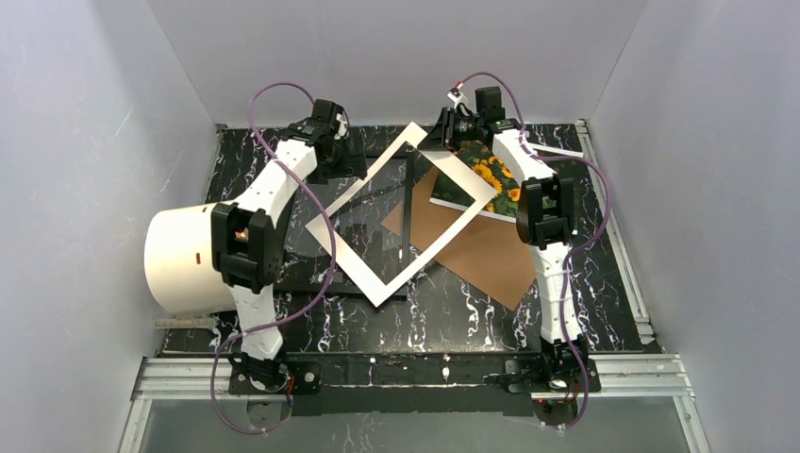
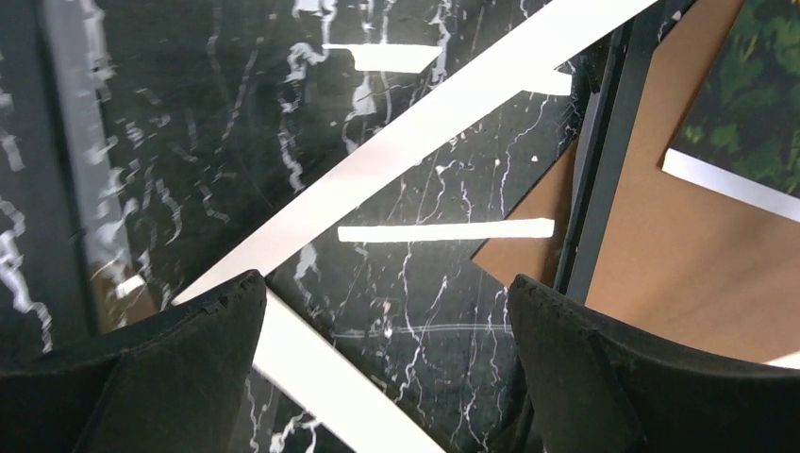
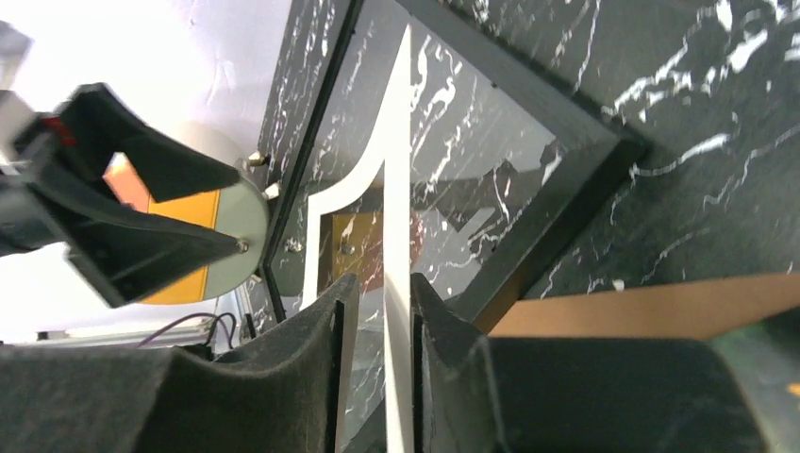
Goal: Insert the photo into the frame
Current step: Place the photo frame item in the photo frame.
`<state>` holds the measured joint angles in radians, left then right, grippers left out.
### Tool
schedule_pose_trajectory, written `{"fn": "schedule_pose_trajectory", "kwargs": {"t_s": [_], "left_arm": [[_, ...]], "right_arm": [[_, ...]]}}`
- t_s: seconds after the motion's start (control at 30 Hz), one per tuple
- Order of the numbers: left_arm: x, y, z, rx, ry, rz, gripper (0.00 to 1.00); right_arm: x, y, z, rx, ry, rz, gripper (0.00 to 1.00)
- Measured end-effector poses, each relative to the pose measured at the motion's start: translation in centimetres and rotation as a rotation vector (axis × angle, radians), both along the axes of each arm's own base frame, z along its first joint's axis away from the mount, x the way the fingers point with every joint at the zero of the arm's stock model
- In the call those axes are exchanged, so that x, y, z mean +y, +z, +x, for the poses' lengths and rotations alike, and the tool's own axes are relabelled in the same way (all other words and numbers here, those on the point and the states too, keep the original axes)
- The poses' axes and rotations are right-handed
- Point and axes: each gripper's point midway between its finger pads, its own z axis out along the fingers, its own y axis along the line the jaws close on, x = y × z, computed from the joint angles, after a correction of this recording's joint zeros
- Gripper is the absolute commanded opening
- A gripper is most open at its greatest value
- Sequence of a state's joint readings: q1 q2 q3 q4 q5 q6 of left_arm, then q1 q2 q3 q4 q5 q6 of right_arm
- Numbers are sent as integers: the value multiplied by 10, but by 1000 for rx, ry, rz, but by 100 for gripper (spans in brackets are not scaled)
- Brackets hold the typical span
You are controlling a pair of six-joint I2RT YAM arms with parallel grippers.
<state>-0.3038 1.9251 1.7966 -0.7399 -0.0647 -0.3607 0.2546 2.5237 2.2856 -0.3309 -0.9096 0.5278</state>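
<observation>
Edges: the white mat (image 1: pixel 378 293) lies skewed as a diamond across the frame (image 3: pixel 604 151). Its near corner pokes past the frame's near rail onto bare counter (image 1: pixel 453 321), and its right corner reaches over the photo (image 1: pixel 495 175).

The frame sits flat, left of centre. Its right rail crosses the left corner of the brown board (image 1: pixel 481 255).

The photo lies face up at far right, partly on the board, outside the frame and under the right forearm.

Room: I see open counter along the near side, in front of the mat and board. A white cylinder (image 1: pixel 179 260) crowds the left side next to the left elbow.

Right arm: stretched to the far edge, wrist folded back toward the mat's far corner. The right pincer (image 3: pixel 382 283) straddles the mat's edge with the jaws slightly parted. A gap shows on one side, so it is not clamped.

Left arm: elbow bent out left, wrist near the far edge, pointing down. The left pincer (image 2: pixel 387 293) is spread wide and holds nothing, hanging over the mat's far-left strip.
</observation>
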Motion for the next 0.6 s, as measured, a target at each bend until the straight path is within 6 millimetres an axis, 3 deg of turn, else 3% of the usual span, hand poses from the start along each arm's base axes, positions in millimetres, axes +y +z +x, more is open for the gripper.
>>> {"fn": "schedule_pose_trajectory", "kwargs": {"t_s": [0.1,0.23,0.33,0.43,0.6], "left_arm": [[-12,-26,7,39,-62,-21,98],[-25,-47,18,38,-143,-47,98],[-32,-47,28,4,-209,-55,98],[-45,-35,51,-70,-290,-84,98],[-62,-24,68,-149,-433,-117,98]], "right_arm": [[3,11,8,-76,10,34,19],[9,22,9,-132,50,89,15],[12,23,4,-149,87,122,15],[14,17,-1,-144,114,142,15],[16,22,-9,-130,156,177,15]]}}
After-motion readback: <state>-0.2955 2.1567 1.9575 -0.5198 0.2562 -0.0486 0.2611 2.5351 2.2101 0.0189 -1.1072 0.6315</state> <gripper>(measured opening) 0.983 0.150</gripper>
